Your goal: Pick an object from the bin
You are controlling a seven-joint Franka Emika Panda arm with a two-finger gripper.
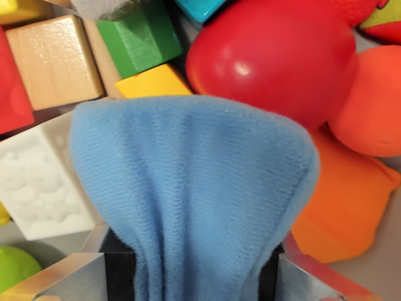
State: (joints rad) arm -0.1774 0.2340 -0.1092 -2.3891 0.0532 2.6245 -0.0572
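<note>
you saw the blue fleece cloth (188, 194) fill most of the wrist view, its gathered end pinched between the metal fingers (66, 276) at the bottom edge; the fingers were closed on that fold, with only the fabric's thickness between them. the cloth hung fanned out over the bin contents. behind it lay the red ball (269, 56), the orange cushion (348, 213), the white moulded block (37, 188), the plain wooden block (53, 59), the green block (141, 37) and the yellow block (153, 81). risk: soft fleece could have slipped from a shallow pinch, or its loose edge could have dragged a neighbouring block.
</note>
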